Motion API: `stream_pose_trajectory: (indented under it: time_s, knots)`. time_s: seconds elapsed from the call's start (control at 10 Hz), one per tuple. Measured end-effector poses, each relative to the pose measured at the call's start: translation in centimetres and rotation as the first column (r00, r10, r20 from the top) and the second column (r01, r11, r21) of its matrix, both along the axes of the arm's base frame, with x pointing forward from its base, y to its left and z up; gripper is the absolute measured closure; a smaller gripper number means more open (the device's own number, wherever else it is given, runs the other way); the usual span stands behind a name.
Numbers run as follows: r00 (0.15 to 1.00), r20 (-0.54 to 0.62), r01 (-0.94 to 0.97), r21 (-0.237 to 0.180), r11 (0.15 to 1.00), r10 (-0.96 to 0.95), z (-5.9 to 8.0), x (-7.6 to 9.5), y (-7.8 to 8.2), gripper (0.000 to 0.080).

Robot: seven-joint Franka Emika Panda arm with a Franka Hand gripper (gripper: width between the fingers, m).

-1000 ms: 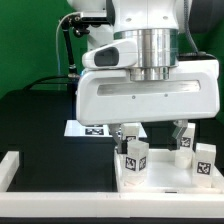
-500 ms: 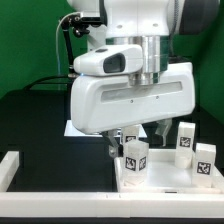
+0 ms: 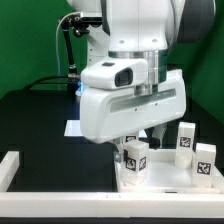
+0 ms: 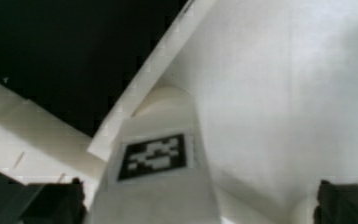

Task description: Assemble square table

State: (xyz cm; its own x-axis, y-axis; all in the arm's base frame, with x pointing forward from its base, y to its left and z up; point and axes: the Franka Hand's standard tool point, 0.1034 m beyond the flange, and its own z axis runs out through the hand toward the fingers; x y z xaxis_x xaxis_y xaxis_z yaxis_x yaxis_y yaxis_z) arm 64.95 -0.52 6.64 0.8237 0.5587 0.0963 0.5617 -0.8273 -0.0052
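The gripper (image 3: 133,146) hangs over a leg (image 3: 134,160) at the tabletop's (image 3: 160,178) nine o'clock; jaws spread apart. Best centre squarely before closing.

Smooth matt white plastic legs (image 3: 134,158) and top (image 3: 160,182).

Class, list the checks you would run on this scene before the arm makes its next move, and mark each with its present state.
1. Gripper over the leg: ok.
2. Jaws either side of that leg, wrist view: ok.
3. Jaws shut on it: cannot tell.
4. That leg upright in the top: ok.
5. Other legs clear of the arm: ok.
6. Rail away from the top: ok.
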Motion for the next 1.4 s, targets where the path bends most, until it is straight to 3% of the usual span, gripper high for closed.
stream_pose_trajectory:
  time_s: [0.1,0.2,0.3,0.4,0.5,0.9,1.1,1.3,1.4]
  knots:
    - [1.0,-0.004,0.029,0.003,1.0,-0.029,0.0,0.0,0.0,0.015]
    - [1.0,-0.004,0.028,0.002,1.0,-0.028,0.0,0.0,0.0,0.0285]
    - [0.998,-0.007,0.064,0.006,0.998,-0.064,0.0,-0.1,0.0,0.0285]
    - [0.989,-0.012,0.149,0.012,0.989,-0.149,0.0,0.0,0.0,0.0423]
    - [0.974,-0.017,0.224,0.016,0.974,-0.224,-0.1,0.0,-0.1,0.051]
    - [0.882,-0.032,0.47,0.03,0.882,-0.47,-0.1,0.0,-0.2,0.051]
    - [0.726,-0.038,0.687,0.051,0.725,-0.686,-0.2,0.7,-0.1,0.051]
    - [0.516,-0.039,0.855,0.068,0.513,-0.855,-0.2,1.2,-0.1,0.0509]
    - [0.362,-0.054,0.931,0.078,0.357,-0.931,-0.3,1.4,-0.2,0.0509]
